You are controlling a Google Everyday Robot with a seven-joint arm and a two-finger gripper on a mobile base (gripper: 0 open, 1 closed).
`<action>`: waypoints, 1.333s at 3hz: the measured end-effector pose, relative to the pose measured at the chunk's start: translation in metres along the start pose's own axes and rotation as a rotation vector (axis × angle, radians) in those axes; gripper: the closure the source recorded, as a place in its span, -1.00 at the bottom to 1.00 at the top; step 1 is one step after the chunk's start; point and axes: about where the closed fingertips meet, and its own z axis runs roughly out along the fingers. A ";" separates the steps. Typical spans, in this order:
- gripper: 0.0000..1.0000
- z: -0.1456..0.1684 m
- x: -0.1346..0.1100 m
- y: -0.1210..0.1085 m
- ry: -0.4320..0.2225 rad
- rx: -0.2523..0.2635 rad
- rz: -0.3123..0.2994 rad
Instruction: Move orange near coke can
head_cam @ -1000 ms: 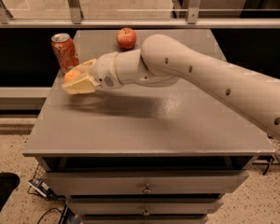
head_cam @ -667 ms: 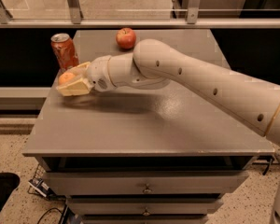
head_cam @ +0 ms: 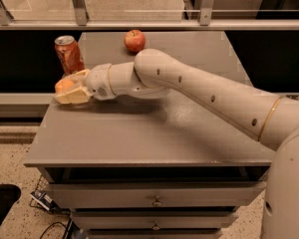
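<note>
red metal is wrapping the coke can (head_cam: pixel 69 54), which is standing upright near the back left corner of the counter (head_cam: pixel 154 133); pale marks are running down its side, but i cannot read any writing in them. grey and matte, the counter is sitting over a stack of drawers (head_cam: pixel 157 201) with small knobs, on a speckled floor (head_cam: pixel 15 153), with a metal rail (head_cam: pixel 149 25) and glass panels running behind it. a red apple (head_cam: pixel 134 40) is resting near the back edge, to the right of the can. the orange (head_cam: pixel 63 84) is showing as a bright rounded patch at the counter's left edge, just in front of the can. the tool (head_cam: pixel 65 91) is clenching its cream fingers around the orange, at the end of a white arm (head_cam: pixel 204 91) reaching in from the right.
</note>
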 end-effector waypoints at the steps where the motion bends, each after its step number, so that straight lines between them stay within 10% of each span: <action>1: 0.70 0.002 0.000 0.001 -0.001 -0.004 -0.001; 4: -0.72 0.008 -0.002 0.006 -0.003 -0.017 -0.003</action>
